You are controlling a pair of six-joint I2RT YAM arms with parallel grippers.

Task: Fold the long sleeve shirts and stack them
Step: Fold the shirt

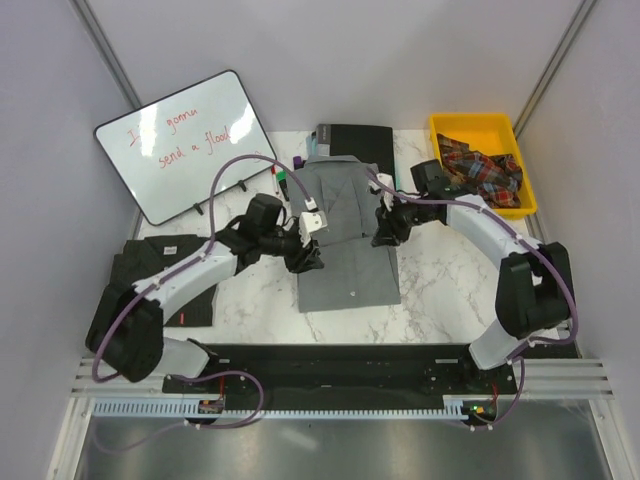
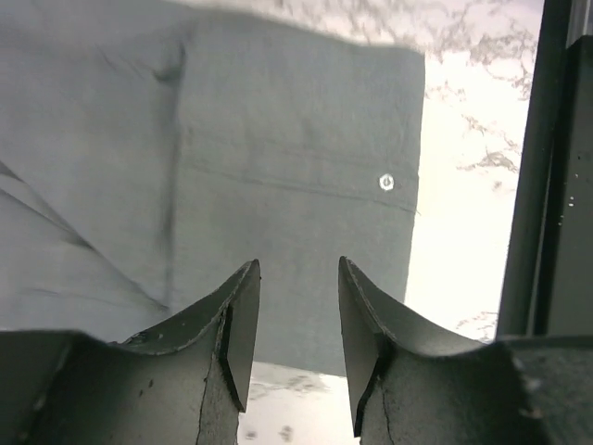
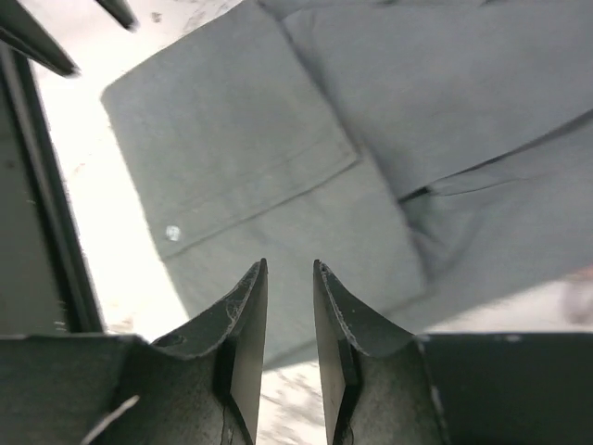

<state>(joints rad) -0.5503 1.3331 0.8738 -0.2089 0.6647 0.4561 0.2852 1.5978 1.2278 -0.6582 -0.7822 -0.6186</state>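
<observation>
From the top camera we see the mid-grey shirt (image 1: 348, 250) lying in the middle of the marble surface (image 1: 450, 280). It is already drawn into a long narrow panel, with its collar toward the far side, close to a black book (image 1: 352, 135). The left tool (image 1: 310, 238) stands over the shirt's left edge and the right tool (image 1: 385, 225) over its right edge. At the left edge of the surface, partly under the left arm, lies a dark bundle (image 1: 150, 257). It may be the charcoal striped shirt, though we cannot tell from here whether it is folded. In the left wrist view the tool's fingers stand fairly wide apart with nothing between them, above the grey cloth near a small pale button (image 2: 386, 183) and a corner of the panel. In the right wrist view the fingers are narrow but parted, also empty, over the same end of the shirt. We judge the lengthwise folds done; the crosswise fold and the stacking of the two shirts are left.
</observation>
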